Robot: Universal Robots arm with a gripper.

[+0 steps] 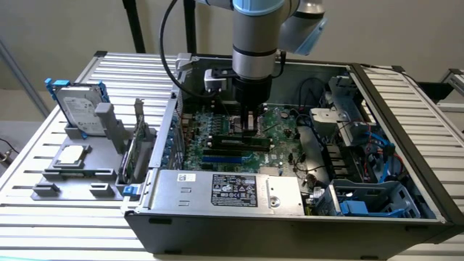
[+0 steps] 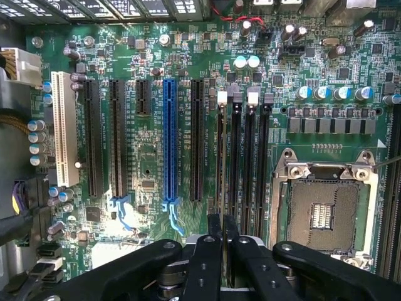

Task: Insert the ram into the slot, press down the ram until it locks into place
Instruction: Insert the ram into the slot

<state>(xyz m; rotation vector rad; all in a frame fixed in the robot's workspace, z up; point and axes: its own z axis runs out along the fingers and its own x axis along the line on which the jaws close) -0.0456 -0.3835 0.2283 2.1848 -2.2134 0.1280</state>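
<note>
The gripper [image 2: 222,219] hangs low over the motherboard [image 2: 150,163]. Its two black fingers [image 2: 214,251] are drawn close together, leaving a narrow gap, and they pinch the top edge of the ram [image 2: 222,157]. The ram is seen edge-on as a thin strip standing upright in the slot [image 2: 222,98]. This is the outermost of four parallel black memory sockets and the one nearest the blue socket [image 2: 169,141]. The empty processor socket [image 2: 326,207] lies beyond the other three. In the exterior view, the arm comes straight down into the open computer case [image 1: 290,228], with the gripper [image 1: 250,128] above the board's middle. The case lies on a slatted tabletop [image 1: 73,239]. Towards the exterior view's left, a hard drive [image 1: 78,109] stands in a grey holder.
</note>
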